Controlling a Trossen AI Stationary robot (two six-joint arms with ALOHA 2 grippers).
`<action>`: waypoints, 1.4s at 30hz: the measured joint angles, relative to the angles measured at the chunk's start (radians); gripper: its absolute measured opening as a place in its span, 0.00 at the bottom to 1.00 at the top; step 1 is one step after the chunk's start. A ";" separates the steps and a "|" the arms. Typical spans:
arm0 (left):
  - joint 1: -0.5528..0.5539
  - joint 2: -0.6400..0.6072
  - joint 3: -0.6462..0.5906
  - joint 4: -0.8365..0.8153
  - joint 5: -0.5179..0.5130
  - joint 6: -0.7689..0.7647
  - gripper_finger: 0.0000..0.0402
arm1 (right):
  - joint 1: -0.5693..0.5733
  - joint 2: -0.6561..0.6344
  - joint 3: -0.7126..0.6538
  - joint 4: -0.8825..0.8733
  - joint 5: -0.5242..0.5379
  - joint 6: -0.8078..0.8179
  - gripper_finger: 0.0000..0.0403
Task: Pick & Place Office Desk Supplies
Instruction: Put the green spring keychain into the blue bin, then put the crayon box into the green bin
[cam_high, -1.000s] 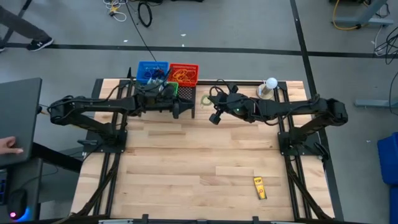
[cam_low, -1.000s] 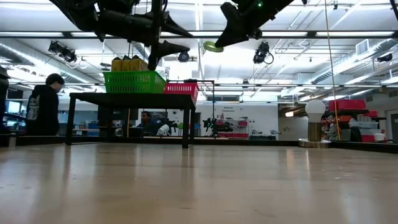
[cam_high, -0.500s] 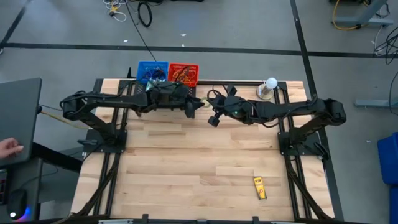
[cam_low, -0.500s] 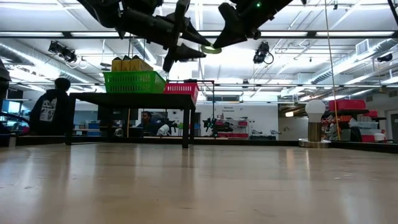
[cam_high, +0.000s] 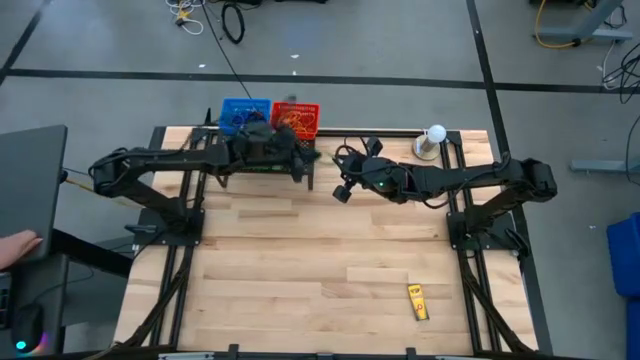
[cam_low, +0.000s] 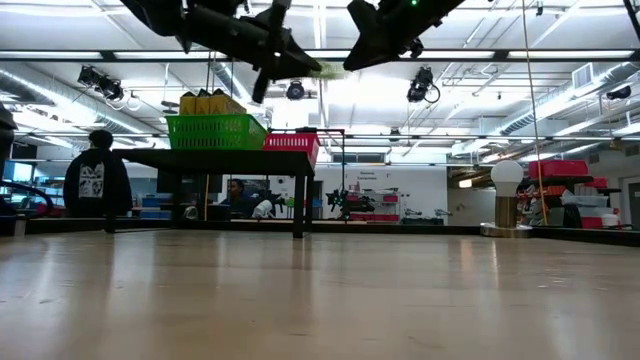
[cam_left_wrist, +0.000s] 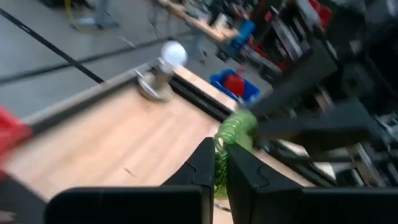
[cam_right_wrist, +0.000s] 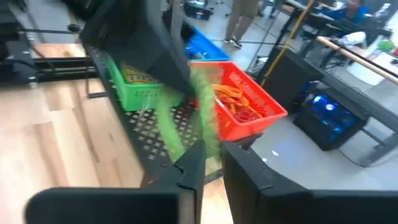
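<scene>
Rubber band (cam_left_wrist: 233, 134), a green one, is being held up in the air over the back part of the table (cam_high: 300, 260), just in front of the baskets and not touching the wood. It is being pinched by the left hand (cam_left_wrist: 221, 171), whose fingers (cam_left_wrist: 202, 165) are pressed together on the loop. From there the band is being stretched across to the right hand (cam_right_wrist: 211, 155), which is facing it tip to tip; whether that one is gripping or has let go can't be told. In the low view both hands are being carried high above the tabletop with the band between them.

Right behind them, a red basket (cam_high: 296, 117) is being filled with orange bands (cam_right_wrist: 233, 102), a blue basket (cam_high: 243, 113) is sitting next to it, and a green basket (cam_right_wrist: 134, 87) with yellow boxes (cam_low: 205, 103) is being kept in front of those. One more yellow crayon box (cam_high: 417, 301) is lying flat by itself near the front right of the table, well apart from both arms. A white ball on a round base (cam_high: 433, 140) is standing at the back right edge.
</scene>
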 joint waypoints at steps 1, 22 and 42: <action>0.016 -0.017 0.000 -0.007 -0.001 0.005 0.05 | 0.000 0.000 0.000 0.004 0.013 0.000 0.15; 0.662 -0.278 0.000 -0.440 0.032 0.014 0.05 | -0.010 -0.001 0.000 0.000 0.021 0.054 0.05; 0.845 -0.113 -0.001 -0.466 0.229 0.070 0.33 | -0.024 -0.001 0.000 -0.021 -0.005 0.155 0.04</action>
